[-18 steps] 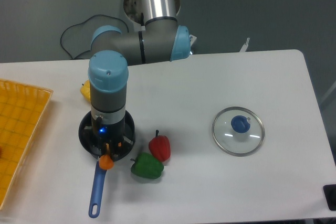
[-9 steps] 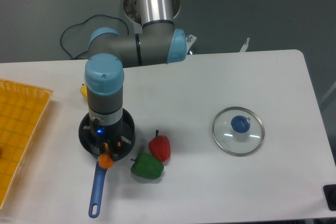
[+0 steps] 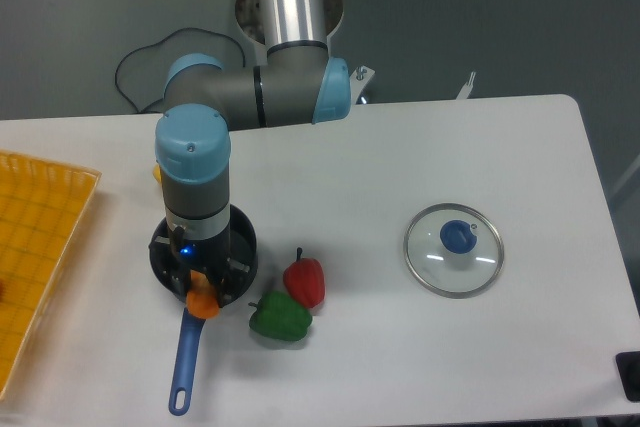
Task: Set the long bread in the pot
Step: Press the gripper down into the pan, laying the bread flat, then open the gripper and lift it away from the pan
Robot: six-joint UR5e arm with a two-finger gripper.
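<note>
White tabletop point(image 3: 420, 157) under a grey wall holds a black pot point(image 3: 240, 243) with a long blue handle point(image 3: 184, 367) pointing toward the viewer, and the robot arm's wrist stands straight down over it, hiding most of the inside. Just below the wrist the gripper point(image 3: 203, 285) sits at the pot's near rim, with an orange rounded end of the long bread point(image 3: 203, 300) poking out between its fingers above the handle's root; whether the fingers grip the loaf cannot be told. Beside the pot lie a red pepper point(image 3: 305, 281) and a green pepper point(image 3: 279, 317), with a glass lid point(image 3: 453, 249) well apart to the right and a yellow tray point(image 3: 35, 247) at the left edge.
</note>
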